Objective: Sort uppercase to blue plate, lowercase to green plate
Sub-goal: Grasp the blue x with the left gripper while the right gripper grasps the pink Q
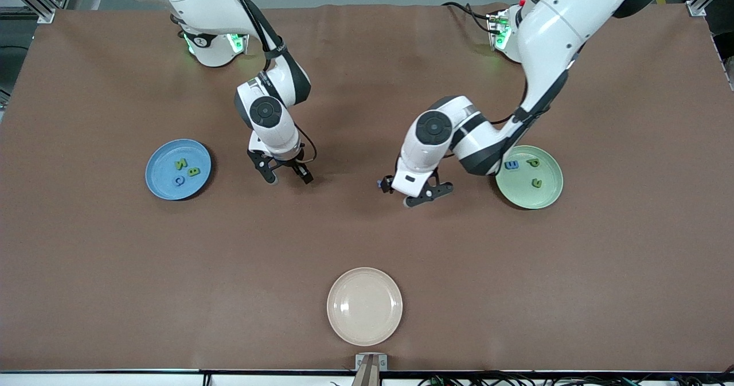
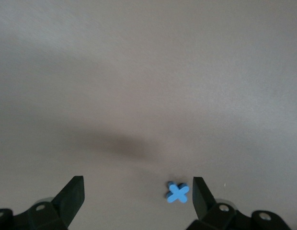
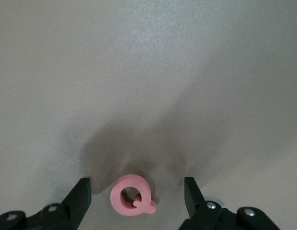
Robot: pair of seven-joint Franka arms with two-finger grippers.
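left hand (image 1: 421, 197): well above the bare brown worktop (image 1: 367, 237), between the two coloured plates and closer to the green one. Fingers spread wide with nothing gripped.
blue x (image 2: 177, 192): flat on the worktop between the left hand's fingers in the left wrist view, appearing right by one finger (image 2: 201, 196) but well below it. In the front view only a blue speck shows at the edge of that hand.
right hand (image 1: 288, 175): low over the worktop, just beside the blue plate on the side toward the middle. Fingers apart, straddling the pink letter but not squeezing it.
pink Q (image 3: 131, 196): lying flat on the worktop between the right hand's fingers, gap on both sides. The front view doesn't show it, the hand covers it.
blue plate (image 1: 157, 174): toward the right arm's end. Holds green N (image 1: 180, 163), green B (image 1: 194, 172) and blue C (image 1: 179, 180), all near each other.
green plate (image 1: 545, 197): toward the left arm's end, partly under the left arm's elbow. Holds blue m (image 1: 511, 165), green p (image 1: 533, 163) and a small green hooked letter (image 1: 537, 183).
cream plate (image 1: 364, 305): nearest the front camera, well apart from both hands.
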